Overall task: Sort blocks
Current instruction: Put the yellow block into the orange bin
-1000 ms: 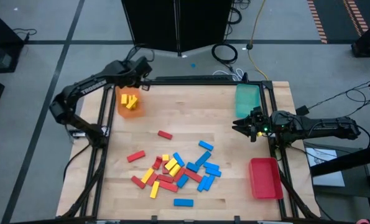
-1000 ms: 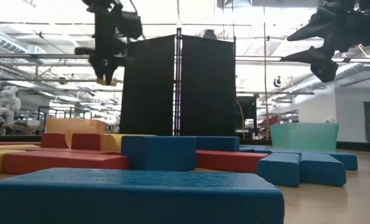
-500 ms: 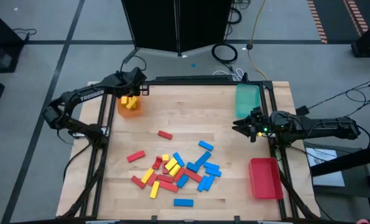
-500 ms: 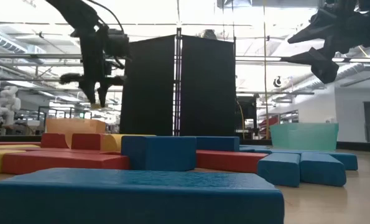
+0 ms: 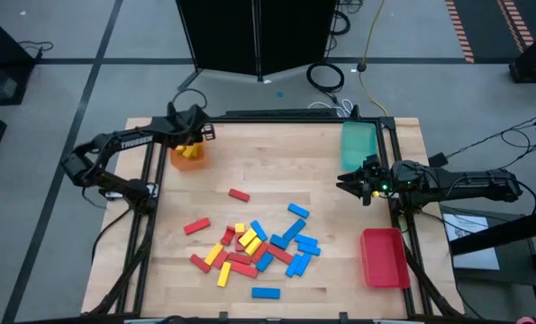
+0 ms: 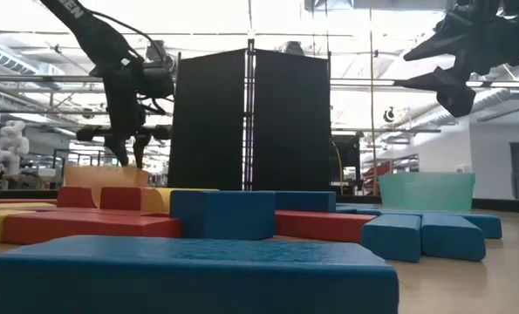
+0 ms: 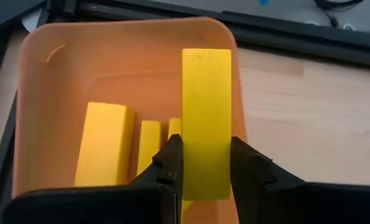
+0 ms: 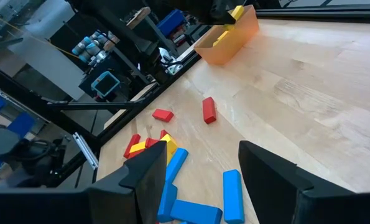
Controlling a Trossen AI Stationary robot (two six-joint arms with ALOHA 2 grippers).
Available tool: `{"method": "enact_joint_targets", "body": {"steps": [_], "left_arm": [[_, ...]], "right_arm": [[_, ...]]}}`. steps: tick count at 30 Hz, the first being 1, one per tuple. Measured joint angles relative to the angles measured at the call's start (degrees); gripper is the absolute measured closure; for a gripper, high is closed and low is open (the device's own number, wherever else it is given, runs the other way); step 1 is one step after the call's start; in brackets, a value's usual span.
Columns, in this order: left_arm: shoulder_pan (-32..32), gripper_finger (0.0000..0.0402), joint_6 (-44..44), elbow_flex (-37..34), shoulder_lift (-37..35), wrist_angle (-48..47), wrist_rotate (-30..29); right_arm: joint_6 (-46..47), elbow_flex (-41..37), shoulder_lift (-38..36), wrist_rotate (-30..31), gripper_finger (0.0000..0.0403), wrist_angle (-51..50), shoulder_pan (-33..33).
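A yellow block point(image 7: 206, 112) is held in my left gripper point(image 7: 206, 171), just over the orange tray point(image 5: 188, 155) at the table's far left. A few more yellow blocks point(image 7: 104, 143) lie flat on the tray's floor. A heap of red, yellow and blue blocks point(image 5: 249, 247) rests on the table near its middle front. By the table's right edge my right gripper point(image 5: 349, 184) hangs open with nothing between its fingers, well above the wood. My left gripper pinches the yellow block by its two long sides point(image 7: 188, 155), near one end, between its two fingers. The fingers point(image 7: 171, 163) slant down from above and lie along the block. The block juts out past the fingertips over the tray's inside, above the blocks lying there.
A teal tray point(image 5: 358, 144) stands at the far right and a red tray point(image 5: 383, 256) at the near right. Single red blocks point(image 5: 239, 194) lie between the heap and the orange tray. Bare wood stretches across the table's far middle.
My left gripper has come down with the yellow block, from high over the table's far left corner to just above the orange tray. It has rolled about its own axis on the way. Its hold on the block is unchanged.
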Motion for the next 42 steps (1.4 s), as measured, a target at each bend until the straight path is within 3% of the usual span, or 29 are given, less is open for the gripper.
{"method": "enact_joint_targets", "body": {"steps": [10, 22, 27, 37, 42], "left_arm": [[1.22, 0.0315, 1.58, -0.17, 0.50, 0.29, 1.32], [1.00, 0.0221, 4.57, -0.14, 0.50, -0.12, 1.35], [0.46, 0.0205, 4.66, -0.10, -0.17, -0.74, 3.78], [-6.91, 0.0203, 14.37, 6.78, -12.88, -2.96, 6.36], [-12.88, 0.0203, 18.16, 8.91, -18.73, -3.42, 11.28]], "right_arm": [[0.02, 0.00, 0.00, 0.01, 0.0209, 0.02, 0.00], [0.02, 0.01, 0.00, 0.02, 0.0209, 0.04, 0.00], [0.30, 0.01, 0.00, 0.02, 0.0209, 0.07, 0.00], [0.66, 0.01, 0.00, 0.04, 0.0209, 0.07, 0.00], [0.66, 0.00, 0.00, 0.04, 0.0209, 0.08, 0.00]]}}
